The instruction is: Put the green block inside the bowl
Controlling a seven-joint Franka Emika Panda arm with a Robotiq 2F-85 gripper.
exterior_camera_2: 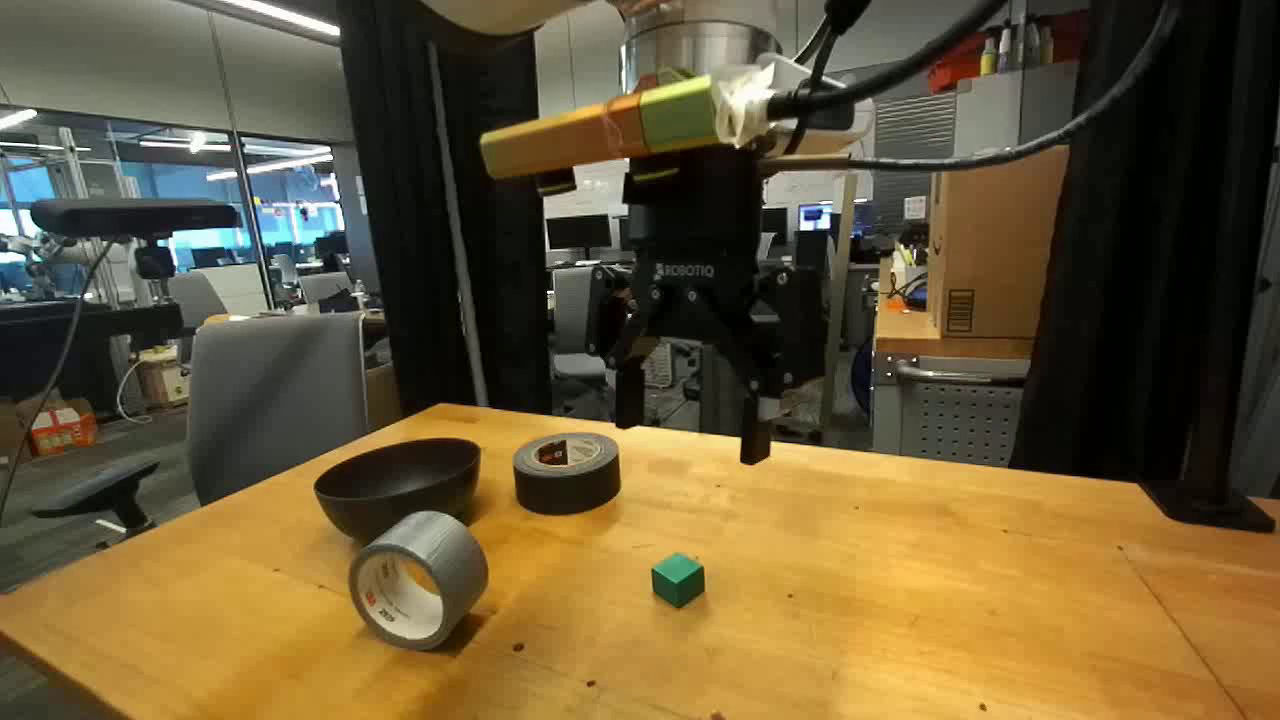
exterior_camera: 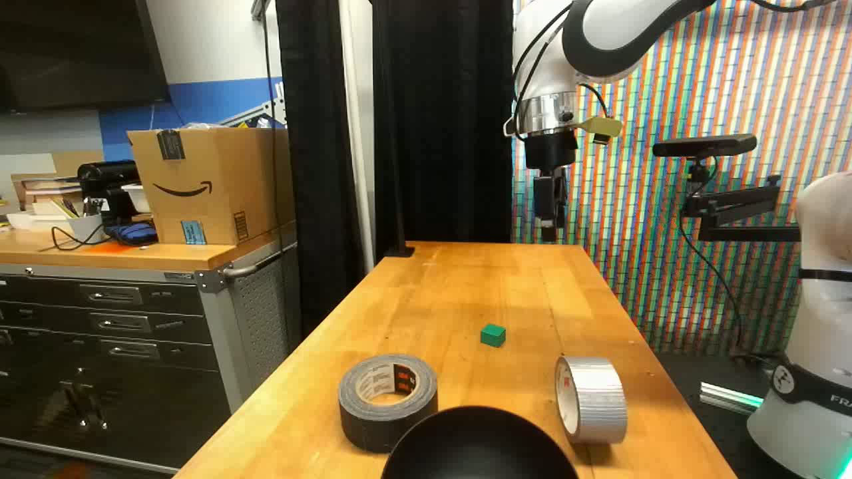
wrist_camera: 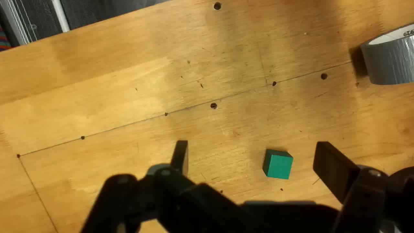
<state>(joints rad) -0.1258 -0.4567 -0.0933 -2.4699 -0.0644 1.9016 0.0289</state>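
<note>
The small green block sits on the wooden table in both exterior views, as the green block (exterior_camera: 493,335) and the green block (exterior_camera_2: 678,580). In the wrist view the block (wrist_camera: 278,165) appears between the two fingers, nearer the right finger. The black bowl (exterior_camera_2: 415,498) stands upright near the table's end; in an exterior view the bowl (exterior_camera: 479,446) is cut off by the bottom edge. It is out of the wrist view. My gripper (exterior_camera_2: 692,425) is open and empty, pointing down, well above the table. It also shows edge-on in an exterior view (exterior_camera: 549,226) and in the wrist view (wrist_camera: 252,145).
A silver tape roll (exterior_camera_2: 450,575) lies on its side close to the bowl; it also shows in the wrist view (wrist_camera: 391,63). A dark grey tape roll (exterior_camera_2: 567,488) lies flat beside the bowl. A black post base (exterior_camera_2: 1207,515) stands on the table's edge.
</note>
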